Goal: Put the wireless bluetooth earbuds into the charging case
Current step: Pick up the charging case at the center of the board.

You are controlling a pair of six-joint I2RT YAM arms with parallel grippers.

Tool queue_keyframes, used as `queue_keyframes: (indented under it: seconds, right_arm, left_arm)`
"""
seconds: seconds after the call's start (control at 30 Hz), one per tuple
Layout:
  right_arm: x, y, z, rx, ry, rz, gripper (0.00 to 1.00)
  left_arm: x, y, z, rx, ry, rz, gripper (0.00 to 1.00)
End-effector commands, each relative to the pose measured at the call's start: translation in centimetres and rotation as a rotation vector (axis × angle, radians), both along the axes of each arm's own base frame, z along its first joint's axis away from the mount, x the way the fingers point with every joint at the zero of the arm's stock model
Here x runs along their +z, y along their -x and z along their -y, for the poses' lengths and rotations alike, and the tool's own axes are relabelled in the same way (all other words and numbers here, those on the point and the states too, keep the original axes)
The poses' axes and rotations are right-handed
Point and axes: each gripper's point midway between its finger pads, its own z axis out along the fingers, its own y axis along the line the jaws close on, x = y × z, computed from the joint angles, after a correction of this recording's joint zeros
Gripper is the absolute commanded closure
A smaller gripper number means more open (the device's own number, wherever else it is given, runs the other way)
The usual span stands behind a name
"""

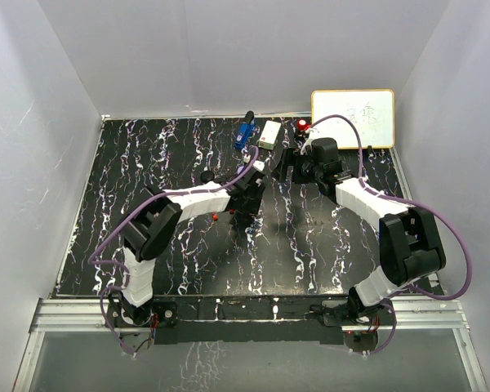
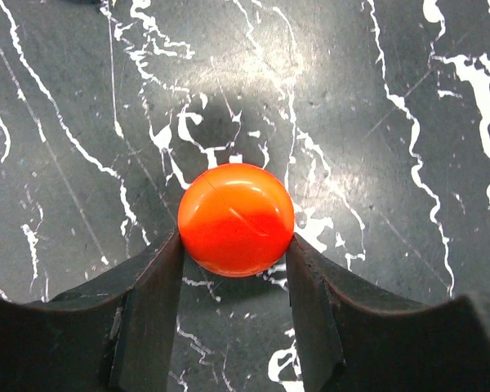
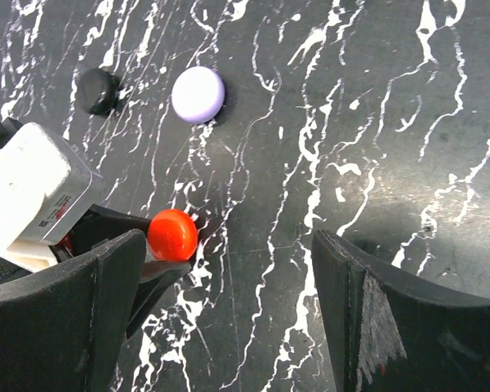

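At frame centre the red earbud is pinched by the left claw; being round, it may be squirted out. The right claw is spread wide, empty.

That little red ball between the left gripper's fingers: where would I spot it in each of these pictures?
Top external: hidden, seemingly under the tip of the left arm.
Left wrist: the red earbud sits centre frame, between the fingers of the left gripper.
Right wrist: probably the same red earbud, lower left.
Shared landmark: the black, white-veined tabletop.
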Motion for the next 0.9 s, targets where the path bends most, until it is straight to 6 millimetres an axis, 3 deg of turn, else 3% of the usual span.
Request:
queue_keyframes:
  seconds: [0.0, 0.3, 0.47, 0.87]
  right_arm:
    - [1.8, 0.5, -1.6, 0.080, -0.096, 0.018, 0.20]
    - [2.3, 2.3, -2.2, 0.169, -0.277, -0.047, 0.28]
    - [2.8, 3.1, -2.7, 0.213, -0.319, -0.043, 0.30]
    - [5.3, 4.2, -3.7, 0.246, -0.454, 0.019, 0.34]
  left_arm:
    - [6.0, -1.0, 1.0, -0.060, 0.111, 0.172, 1.00]
    - [12.1, 0.1, 1.7, -0.220, 0.333, 0.350, 1.00]
    - [12.8, 0.3, 1.3, -0.231, 0.414, 0.330, 1.00]
    - [12.8, 0.7, 2.9, -0.262, 0.524, 0.237, 1.00]
